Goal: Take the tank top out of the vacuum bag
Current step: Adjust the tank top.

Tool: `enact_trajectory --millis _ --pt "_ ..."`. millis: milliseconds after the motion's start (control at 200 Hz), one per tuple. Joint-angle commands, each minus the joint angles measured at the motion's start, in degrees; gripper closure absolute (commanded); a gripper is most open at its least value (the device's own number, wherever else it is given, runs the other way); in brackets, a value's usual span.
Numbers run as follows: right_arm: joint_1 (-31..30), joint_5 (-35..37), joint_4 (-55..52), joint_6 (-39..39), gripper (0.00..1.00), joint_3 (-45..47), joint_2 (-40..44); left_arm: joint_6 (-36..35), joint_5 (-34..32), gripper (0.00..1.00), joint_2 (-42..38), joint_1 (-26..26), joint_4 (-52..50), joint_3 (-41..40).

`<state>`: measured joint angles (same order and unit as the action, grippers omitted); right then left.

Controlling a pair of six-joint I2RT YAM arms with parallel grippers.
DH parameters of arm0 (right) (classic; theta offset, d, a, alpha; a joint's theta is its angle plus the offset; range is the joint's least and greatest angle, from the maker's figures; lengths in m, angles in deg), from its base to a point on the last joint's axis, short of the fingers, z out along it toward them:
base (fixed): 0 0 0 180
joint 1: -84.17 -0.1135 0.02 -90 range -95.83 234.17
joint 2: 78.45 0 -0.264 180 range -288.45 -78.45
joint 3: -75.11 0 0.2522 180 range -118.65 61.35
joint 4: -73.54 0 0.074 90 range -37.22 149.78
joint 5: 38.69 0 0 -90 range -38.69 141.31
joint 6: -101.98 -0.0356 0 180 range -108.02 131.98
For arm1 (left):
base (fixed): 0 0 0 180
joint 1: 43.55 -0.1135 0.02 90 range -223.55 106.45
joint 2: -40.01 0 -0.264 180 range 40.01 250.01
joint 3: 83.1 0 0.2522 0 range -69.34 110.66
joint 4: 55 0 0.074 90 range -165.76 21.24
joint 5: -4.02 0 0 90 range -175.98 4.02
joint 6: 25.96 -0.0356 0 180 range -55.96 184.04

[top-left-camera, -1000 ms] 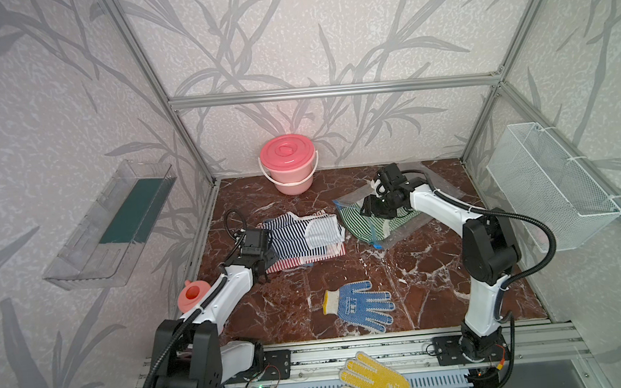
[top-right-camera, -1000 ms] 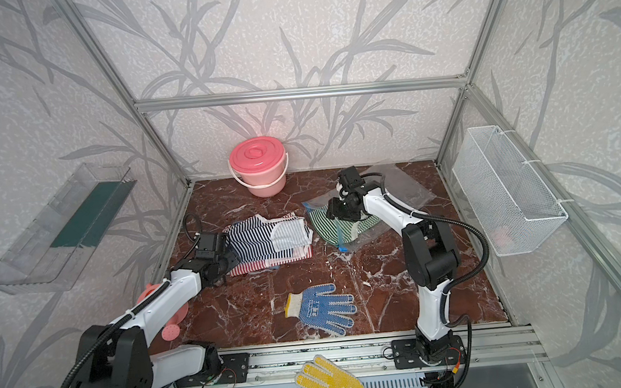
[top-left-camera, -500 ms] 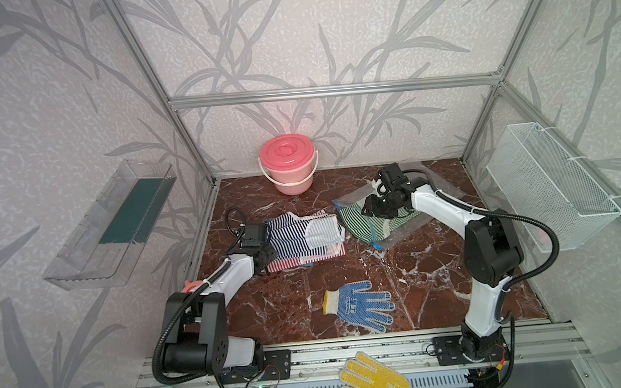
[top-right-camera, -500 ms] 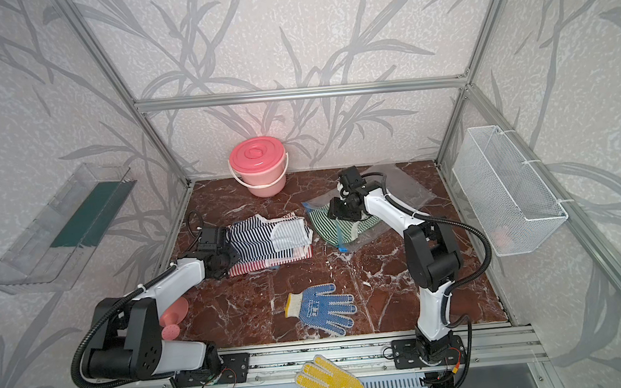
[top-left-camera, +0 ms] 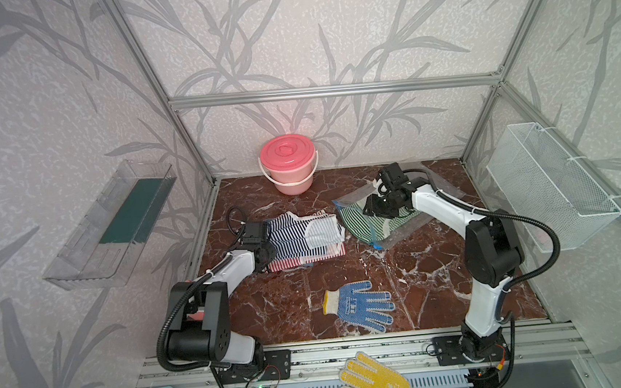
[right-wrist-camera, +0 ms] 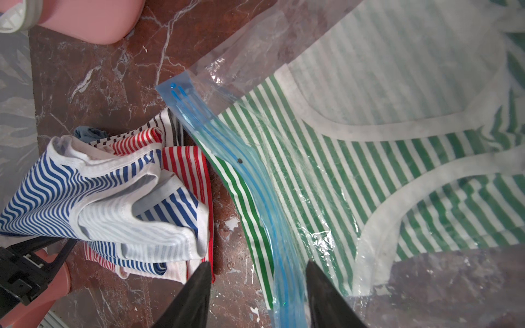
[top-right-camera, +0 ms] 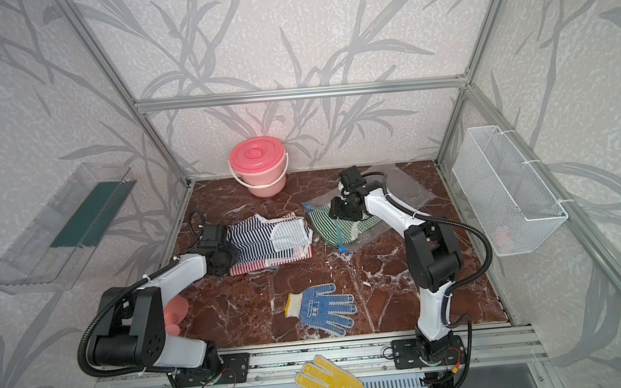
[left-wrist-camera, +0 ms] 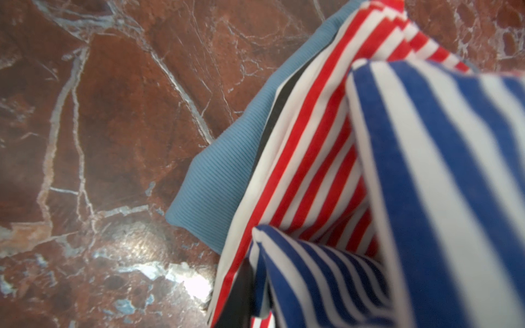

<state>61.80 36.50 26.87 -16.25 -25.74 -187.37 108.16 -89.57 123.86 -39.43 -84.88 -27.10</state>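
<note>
The vacuum bag (top-right-camera: 409, 187) is being shown lying flat at the back right of the counter (top-left-camera: 291, 310) in both top views. The green-and-white striped tank top (top-left-camera: 356, 221) is being enclosed by it, under the clear plastic. The right gripper (right-wrist-camera: 258, 264) is being held low over the end of the bag nearest the clothes, with its jaws spread apart. In the right wrist view the blue zip strip (right-wrist-camera: 255, 184) is being straddled by the two dark fingers, and whether the plastic is being touched cannot be told.

The left gripper (top-left-camera: 269, 252) is being pressed together at the left edge of a heap of clothes just beside the bag. A fold of the blue-striped garment (top-left-camera: 296, 230) is being pinched there. In the left wrist view one dark finger (left-wrist-camera: 241, 295) is being shown against the bunched cloth, and the other is being hidden by it. The blue-striped garment is being carried by a red-striped garment (top-left-camera: 306, 257), which is itself being borne by a plain blue cloth (left-wrist-camera: 221, 170) on the counter.

A lidded pink bucket (top-left-camera: 289, 166) is being shown against the back wall, and a blue glove (top-left-camera: 359, 304) is being shown nearer the front.
</note>
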Motion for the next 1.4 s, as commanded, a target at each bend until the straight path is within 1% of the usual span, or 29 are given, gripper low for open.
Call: enact_trajectory --millis 0,15,190,370,520,635,750,895,1015,1130,1220,1275,1364,1374,1394 --pt "0.22 0.96 -1.61 -0.34 0.46 0.30 2.14 0.26 0.56 0.98 -0.50 -0.24 -1.45 2.55" --pt "0.22 0.93 -1.58 -0.34 0.46 0.27 2.14 0.27 0.54 1.00 -0.67 -0.23 -1.64 2.66" --pt "0.22 1.10 -1.78 -0.51 0.46 0.25 2.23 0.31 1.44 1.00 -4.96 -0.25 -4.24 3.07" --pt "0.22 1.71 -1.91 -0.44 0.46 -0.11 2.07 0.71 2.37 1.00 -12.08 -0.24 -9.76 3.41" --pt "0.22 2.94 -4.49 0.60 0.46 -2.79 0.37 0.86 1.61 1.00 -16.86 -0.18 -16.39 4.04" --pt "0.15 3.46 -5.48 1.31 0.44 -4.29 -0.58 0.66 2.24 1.00 -18.70 -0.25 -18.82 2.64" --pt "0.14 3.78 -5.41 1.68 0.43 -4.86 -0.85 0.96 2.25 1.00 -18.86 -0.25 -21.98 1.61" --pt "0.14 3.82 -5.46 1.94 0.42 -6.00 -1.53 2.02 4.21 1.00 -18.87 -0.19 -22.67 -0.69" --pt "0.06 3.46 -5.77 2.69 0.42 -7.37 -2.41 2.46 1.51 1.00 -17.93 -0.25 -25.34 -1.14" --pt "0.05 3.71 -6.38 3.07 0.42 -8.61 -3.17 2.31 0.38 1.00 -17.18 -0.22 -24.63 -2.51" --pt "-0.04 3.40 -6.62 3.18 0.42 -9.31 -3.66 1.54 -0.69 1.00 -14.60 -0.25 -24.11 -2.65" --pt "-0.09 3.19 -6.47 3.18 0.42 -9.31 -3.84 0.99 0.02 1.00 -12.19 -0.23 -23.41 -2.40" --pt "-0.26 2.88 -6.29 3.27 0.41 -9.33 -4.17 0.05 4.06 1.00 -8.36 -0.17 -21.68 -0.99" --pt "-0.23 2.82 -6.34 3.27 0.41 -9.33 -4.23 -0.05 4.37 0.99 -7.98 -0.14 -21.63 -0.75" --pt "-0.29 2.73 -6.34 3.34 0.41 -9.33 -4.28 -0.16 4.98 0.95 -7.42 -0.15 -21.51 -0.28"
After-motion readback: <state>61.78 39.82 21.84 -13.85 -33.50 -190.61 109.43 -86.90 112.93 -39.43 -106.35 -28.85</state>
